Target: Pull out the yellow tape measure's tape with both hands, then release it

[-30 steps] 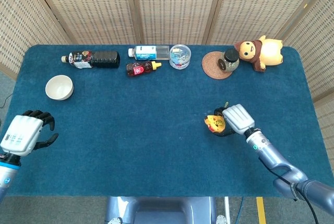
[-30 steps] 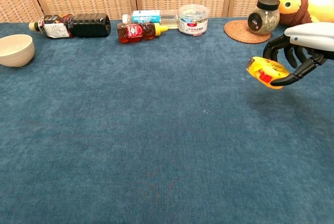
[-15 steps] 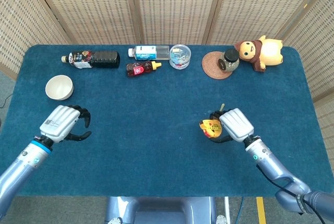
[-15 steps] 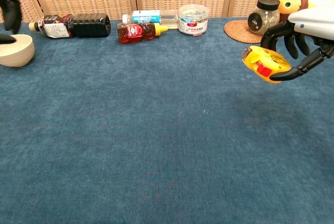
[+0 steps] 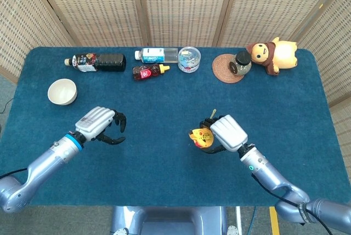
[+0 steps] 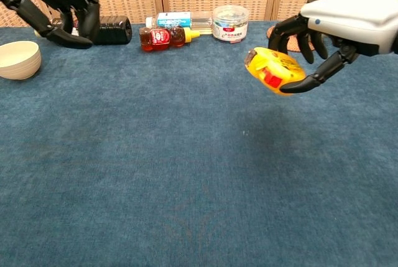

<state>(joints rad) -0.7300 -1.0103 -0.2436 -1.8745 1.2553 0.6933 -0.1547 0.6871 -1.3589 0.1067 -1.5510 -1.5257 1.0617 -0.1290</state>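
Gripping the yellow tape measure [image 6: 273,70] in my right hand [image 6: 339,24], fingers curled around its case, held off the table right of centre frame; tape not yet drawn. Both hands have swung inward over the last second: my left hand [image 5: 98,124], empty with fingers apart, came in from the lower-left edge, so the two-handed pull looks close. Bottle [image 5: 94,61] labels at upper left are too small to read.

yellow tape measure [image 6: 274,70], blue table [image 5: 164,114], cream bowl [image 5: 61,91]
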